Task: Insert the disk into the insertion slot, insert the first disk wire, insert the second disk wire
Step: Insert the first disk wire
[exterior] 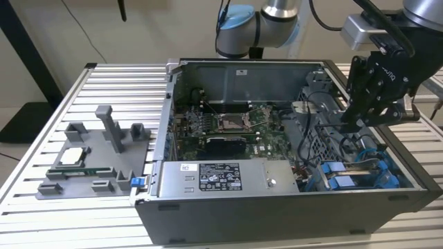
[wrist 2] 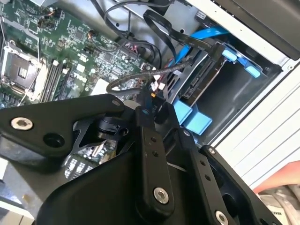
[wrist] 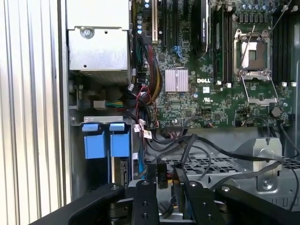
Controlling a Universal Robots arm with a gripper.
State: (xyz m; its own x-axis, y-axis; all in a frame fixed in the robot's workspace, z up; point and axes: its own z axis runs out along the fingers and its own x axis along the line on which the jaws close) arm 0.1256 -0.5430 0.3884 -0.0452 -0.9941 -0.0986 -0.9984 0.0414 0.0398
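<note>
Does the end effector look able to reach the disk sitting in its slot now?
Probably yes. The end effector hangs over the open case, close to the disk; only loose black cables cross between them.

A black-and-white label (exterior: 220, 177) sits on top of the grey power box (exterior: 277, 176); its tiny words cannot be read.

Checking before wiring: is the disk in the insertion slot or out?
In. The disk sits inside the insertion slot, blue carrier tabs at its mouth.
</note>
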